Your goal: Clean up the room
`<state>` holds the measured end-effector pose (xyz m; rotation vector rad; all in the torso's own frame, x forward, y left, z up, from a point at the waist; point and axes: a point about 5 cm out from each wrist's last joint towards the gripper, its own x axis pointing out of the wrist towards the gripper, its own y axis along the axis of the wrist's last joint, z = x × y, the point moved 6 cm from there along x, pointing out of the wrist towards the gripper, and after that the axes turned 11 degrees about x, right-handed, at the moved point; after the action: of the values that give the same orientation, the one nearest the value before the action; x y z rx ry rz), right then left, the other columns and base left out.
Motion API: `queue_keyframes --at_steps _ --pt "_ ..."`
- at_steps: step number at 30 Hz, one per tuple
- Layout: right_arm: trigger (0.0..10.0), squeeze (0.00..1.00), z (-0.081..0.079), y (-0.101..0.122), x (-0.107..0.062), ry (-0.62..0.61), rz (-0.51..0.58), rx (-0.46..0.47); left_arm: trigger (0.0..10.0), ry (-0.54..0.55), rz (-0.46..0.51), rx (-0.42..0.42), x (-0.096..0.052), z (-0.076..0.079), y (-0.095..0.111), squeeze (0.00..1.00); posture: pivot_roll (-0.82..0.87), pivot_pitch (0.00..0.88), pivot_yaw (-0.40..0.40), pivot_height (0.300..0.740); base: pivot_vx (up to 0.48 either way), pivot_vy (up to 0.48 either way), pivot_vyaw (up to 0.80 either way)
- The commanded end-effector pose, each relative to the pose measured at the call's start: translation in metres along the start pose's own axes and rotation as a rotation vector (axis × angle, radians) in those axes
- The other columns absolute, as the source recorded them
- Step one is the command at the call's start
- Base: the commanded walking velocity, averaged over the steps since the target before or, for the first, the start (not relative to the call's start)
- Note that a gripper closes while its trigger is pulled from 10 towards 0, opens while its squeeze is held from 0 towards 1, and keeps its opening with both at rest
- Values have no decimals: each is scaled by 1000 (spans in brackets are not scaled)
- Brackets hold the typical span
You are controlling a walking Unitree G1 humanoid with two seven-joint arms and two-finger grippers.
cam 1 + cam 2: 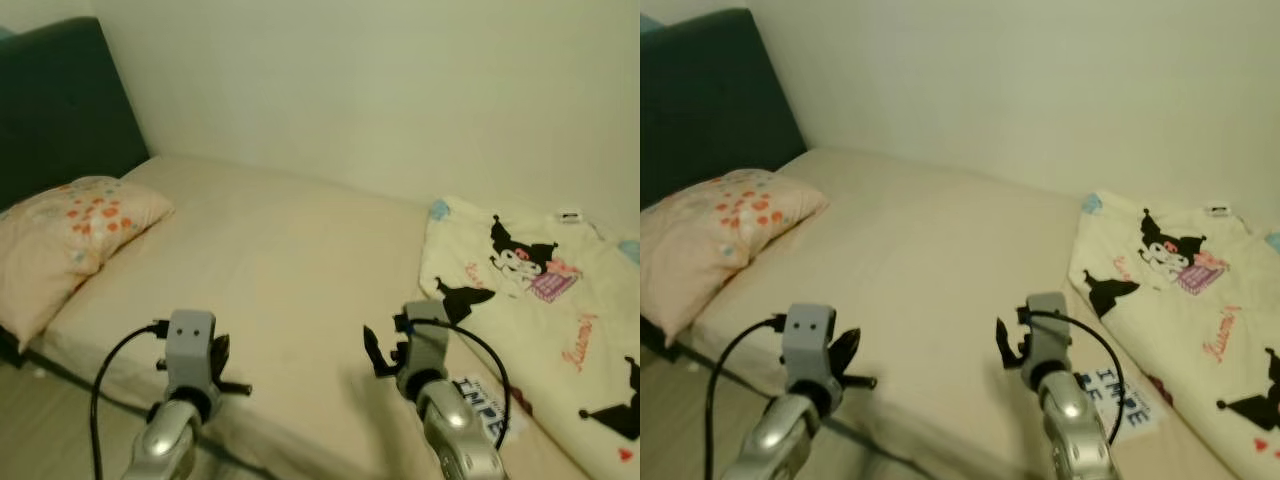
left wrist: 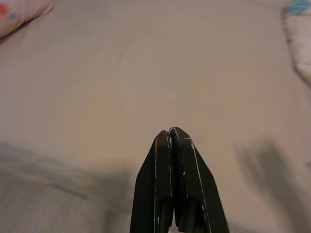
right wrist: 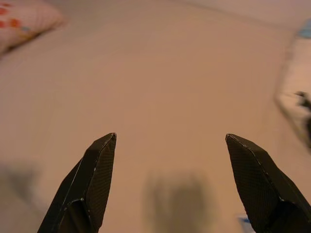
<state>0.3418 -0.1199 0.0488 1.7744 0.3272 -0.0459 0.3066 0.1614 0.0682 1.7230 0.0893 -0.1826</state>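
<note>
Bedding covers most of the scene: a wide bed (image 1: 290, 270) under a smooth cream sheet runs along a plain pale wall (image 1: 400, 90). At the far left a dark padded headboard (image 1: 60, 100) stands upright, and a soft, plump pillow (image 1: 70, 240) with orange and red flower print lies against it at the bed's left end. A strip of light floor (image 1: 40, 430) shows below the near left edge of the mattress.

Left gripper (image 2: 171, 133) hangs over the near edge of the sheet, its two black fingers pressed flat together with nothing between them. A black cable (image 1: 110, 370) loops from its silver wrist.

Right gripper (image 3: 170, 138) hovers above the bare middle of the sheet, fingers spread wide apart and holding nothing; its shadow falls on the cloth below.

Farther right, a cream blanket (image 1: 540, 300) lies flat on the bed's right end, printed with black cartoon characters, a purple patch and red script, with a pale blue corner near the wall. Just beside the right arm, a white printed label (image 1: 485, 400) with dark blue letters lies at the blanket's near edge.
</note>
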Motion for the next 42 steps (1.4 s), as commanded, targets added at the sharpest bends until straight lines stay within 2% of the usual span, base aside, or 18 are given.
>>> queue_keyframes --at_steps 1,8,10,15,42 --pt "10000 0 6 1 -2 -18 2 6 10000 -1 -2 13 -1 -1 -2 0 -35 58 -20 740 0 0 0" --pt "10000 0 13 1 -4 -55 1 -3 10000 -2 -1 10 -1 -1 -1 0 -37 61 -18 740 0 0 0" --pt "10000 0 19 1 -5 -81 3 6 10000 -6 7 6 -1 0 0 0 -39 62 -14 731 0 0 0" --pt "10000 0 22 4 -5 -94 17 15 10000 -12 8 5 0 3 1 0 -40 61 -12 716 0 0 0" --pt "10000 0 24 2 -8 -104 12 31 10000 -3 3 -24 3 4 1 0 -44 71 -3 621 0 0 0"
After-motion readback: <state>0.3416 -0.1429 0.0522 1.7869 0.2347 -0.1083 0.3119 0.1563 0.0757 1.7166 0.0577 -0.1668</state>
